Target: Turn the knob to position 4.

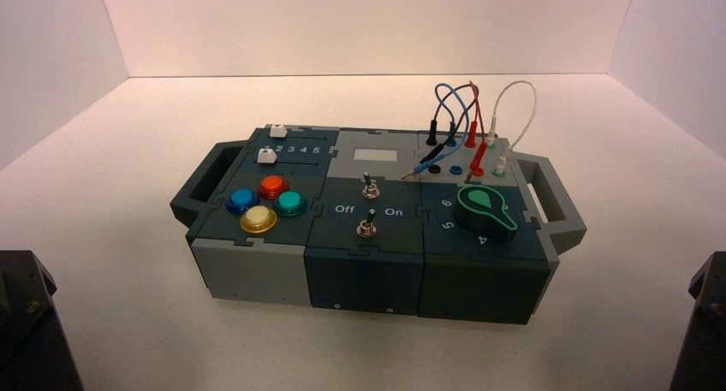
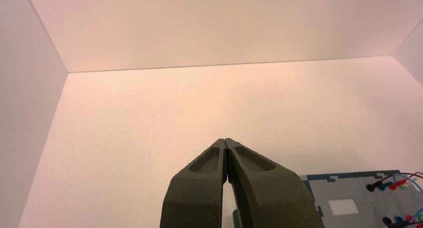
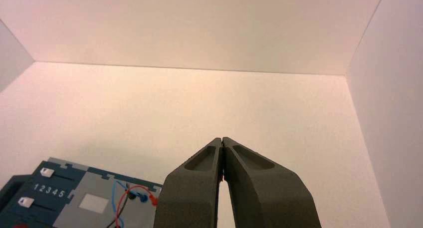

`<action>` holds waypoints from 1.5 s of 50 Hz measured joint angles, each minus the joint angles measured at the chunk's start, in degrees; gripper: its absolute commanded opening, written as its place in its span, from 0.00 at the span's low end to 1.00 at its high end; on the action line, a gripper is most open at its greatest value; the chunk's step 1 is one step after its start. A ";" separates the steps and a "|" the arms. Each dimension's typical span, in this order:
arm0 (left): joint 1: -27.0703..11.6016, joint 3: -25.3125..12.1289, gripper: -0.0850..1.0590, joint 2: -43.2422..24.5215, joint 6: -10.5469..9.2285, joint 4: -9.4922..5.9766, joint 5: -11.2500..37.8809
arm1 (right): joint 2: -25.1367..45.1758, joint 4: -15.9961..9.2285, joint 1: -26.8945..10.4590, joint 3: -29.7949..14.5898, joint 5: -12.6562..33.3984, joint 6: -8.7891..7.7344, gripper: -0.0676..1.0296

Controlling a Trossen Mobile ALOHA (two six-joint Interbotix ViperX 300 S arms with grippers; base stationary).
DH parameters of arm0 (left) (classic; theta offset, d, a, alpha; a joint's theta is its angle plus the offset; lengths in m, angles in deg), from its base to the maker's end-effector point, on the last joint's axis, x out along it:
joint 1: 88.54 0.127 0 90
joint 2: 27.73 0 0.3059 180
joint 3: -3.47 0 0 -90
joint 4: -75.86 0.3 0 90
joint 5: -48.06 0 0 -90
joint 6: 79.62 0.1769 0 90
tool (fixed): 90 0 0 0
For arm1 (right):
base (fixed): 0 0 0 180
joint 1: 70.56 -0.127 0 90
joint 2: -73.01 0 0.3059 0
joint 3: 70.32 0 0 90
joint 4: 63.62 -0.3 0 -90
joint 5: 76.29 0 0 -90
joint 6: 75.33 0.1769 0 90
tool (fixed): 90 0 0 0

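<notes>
The knob (image 1: 484, 208), dark green with a bright green outline, sits on the right end of the box (image 1: 368, 271), in front of the wire sockets. The white digit 4 (image 1: 482, 239) of the curved scale lies just in front of it, with 5 and 6 to its left. The knob shows in neither wrist view. My left gripper (image 2: 225, 139) is shut and empty, held off the box's left side. My right gripper (image 3: 221, 138) is shut and empty, held off the box's right side. Both arms are parked at the near corners, left arm (image 1: 26, 322) and right arm (image 1: 704, 322).
Red, blue, black and white wires (image 1: 469, 117) loop behind the knob. Two metal toggle switches (image 1: 369, 187) stand mid-box; coloured push buttons (image 1: 259, 204) and two white sliders (image 1: 266, 156) are on the left. The box has a handle (image 1: 556, 194) at each end. White walls enclose the table.
</notes>
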 measured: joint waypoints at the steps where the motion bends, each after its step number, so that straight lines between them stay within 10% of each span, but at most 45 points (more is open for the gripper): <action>1: 0.00 0.09 0.05 0.18 0.00 -0.09 0.09 | -0.26 0.00 0.09 0.09 0.00 -0.09 0.04; 39: -1.58 0.18 0.05 -0.70 -0.44 -0.44 3.60 | 2.81 -0.70 -2.99 0.35 1.93 0.00 0.04; 53: -10.02 -0.35 0.05 -5.54 -0.26 -0.44 8.96 | 10.55 -0.88 -10.11 -0.88 8.26 0.26 0.04; 75: -28.92 -1.58 0.05 -12.92 -0.18 -0.62 14.59 | 20.39 -0.88 -10.90 -3.25 21.09 -0.79 0.04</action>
